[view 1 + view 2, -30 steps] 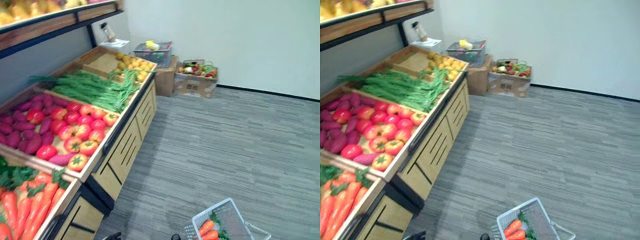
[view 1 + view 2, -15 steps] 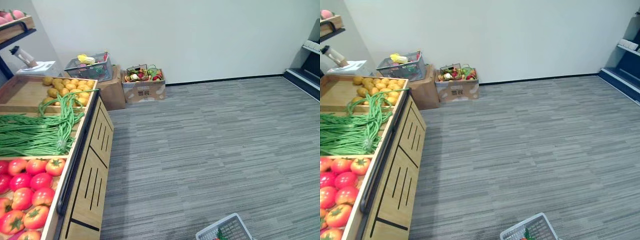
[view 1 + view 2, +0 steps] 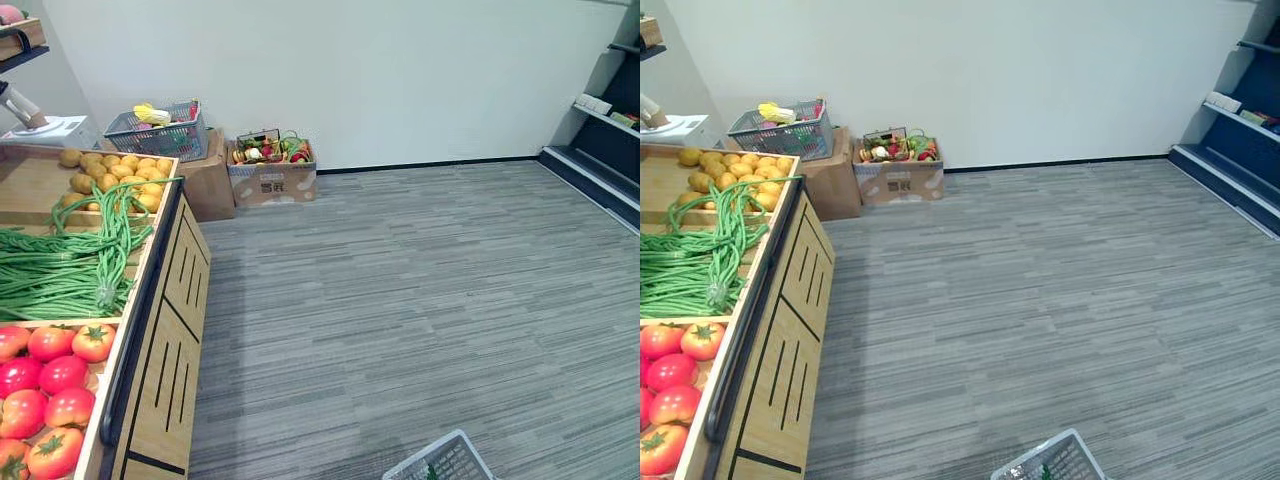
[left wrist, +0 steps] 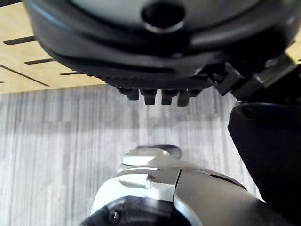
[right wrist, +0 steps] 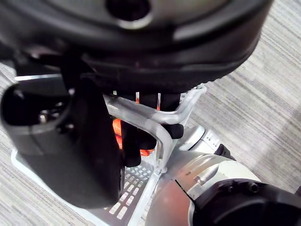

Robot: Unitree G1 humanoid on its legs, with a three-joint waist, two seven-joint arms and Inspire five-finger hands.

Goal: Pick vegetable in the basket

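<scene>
The right hand (image 5: 89,141) curls round the handle (image 5: 155,120) of the white basket (image 3: 455,462), which holds a carrot (image 5: 116,129). The left hand (image 4: 160,70) hangs over the grey floor (image 4: 56,141), fingers relaxed.

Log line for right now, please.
right hand: shut on basket handle | basket: carrot inside | left hand: idle near stand front | stand: tomatoes, green beans, robot's left

Bright, even rm light – soft shadows
</scene>
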